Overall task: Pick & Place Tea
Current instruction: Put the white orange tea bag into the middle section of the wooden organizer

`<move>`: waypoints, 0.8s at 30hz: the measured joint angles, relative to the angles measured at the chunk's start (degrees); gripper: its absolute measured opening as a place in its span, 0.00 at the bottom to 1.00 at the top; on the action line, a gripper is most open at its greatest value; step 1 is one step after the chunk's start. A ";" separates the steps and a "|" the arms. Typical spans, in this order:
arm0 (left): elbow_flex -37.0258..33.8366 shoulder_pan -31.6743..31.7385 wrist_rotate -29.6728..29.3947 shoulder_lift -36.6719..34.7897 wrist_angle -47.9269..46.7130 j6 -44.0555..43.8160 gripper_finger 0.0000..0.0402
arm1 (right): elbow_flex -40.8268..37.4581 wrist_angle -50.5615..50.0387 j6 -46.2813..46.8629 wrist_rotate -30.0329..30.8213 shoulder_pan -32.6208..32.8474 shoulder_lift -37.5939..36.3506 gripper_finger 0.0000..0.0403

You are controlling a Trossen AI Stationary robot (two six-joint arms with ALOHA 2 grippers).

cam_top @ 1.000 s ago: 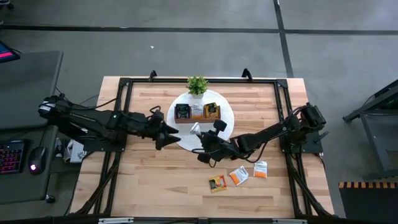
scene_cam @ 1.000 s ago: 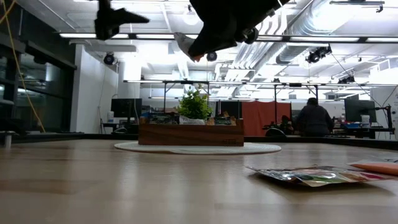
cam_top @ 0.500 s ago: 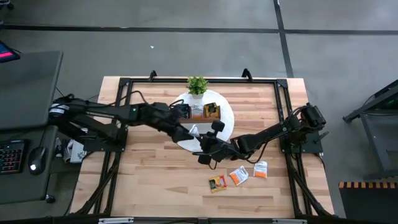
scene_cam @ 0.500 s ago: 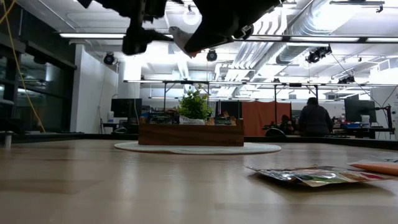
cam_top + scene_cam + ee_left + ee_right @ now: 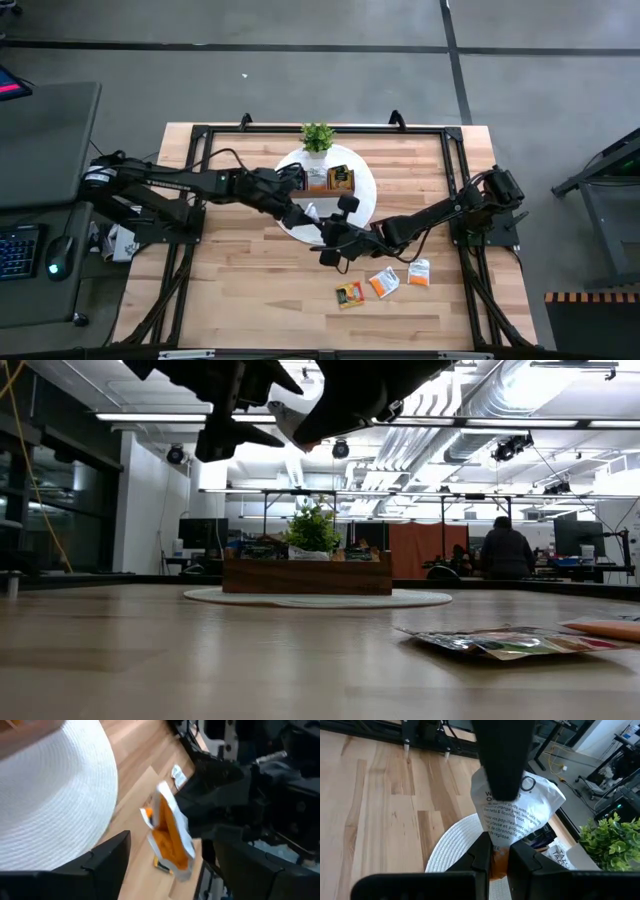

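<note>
My right gripper (image 5: 501,852) is shut on a white-and-orange tea sachet (image 5: 512,812) and holds it in the air over the near edge of the round white mat (image 5: 300,225). My left gripper (image 5: 167,841) is open and has reached in from the table's left. Its two fingers stand on either side of the same sachet (image 5: 169,836). In the low view both grippers hang high above the table, with the sachet (image 5: 285,415) between them. Three more sachets (image 5: 383,282) lie flat on the wood near the right arm. My right gripper pinches the sachet's lower end (image 5: 497,851) between its two fingers, coming level from the table's right. The sachet is lifted clear and sticks out beyond the fingertips. My left gripper has one finger (image 5: 502,760) across the sachet's free end; I cannot tell whether it touches.
The brown wooden tray (image 5: 317,190) with sachets in it sits on the white mat, and a small green plant (image 5: 317,137) stands behind it. A black frame runs round the table edges. Bare wood lies to the near left. A person sits far off in the room (image 5: 505,550).
My left arm has swung from the table's left toward the right gripper, bringing its open fingers down around the held sachet. My right gripper and the sachet have stayed where they were.
</note>
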 joint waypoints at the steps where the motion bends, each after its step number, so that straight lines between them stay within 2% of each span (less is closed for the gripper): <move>1: 0.02 0.00 -0.47 -0.01 -0.01 0.00 0.69 | 0.00 0.00 -0.47 -0.02 0.00 0.00 0.07; 11: 0.00 -0.02 0.07 -0.01 -0.07 0.09 0.41 | 0.00 -0.02 -0.81 -0.44 0.00 0.02 0.07; 19: 0.00 -0.02 0.40 -0.03 -0.16 2.42 0.04 | -0.02 0.00 -0.83 -0.53 -0.02 0.02 0.07; 24: 0.00 -0.09 1.68 -0.03 -0.06 4.64 0.01 | -0.02 0.07 -0.61 -0.68 0.00 0.02 0.10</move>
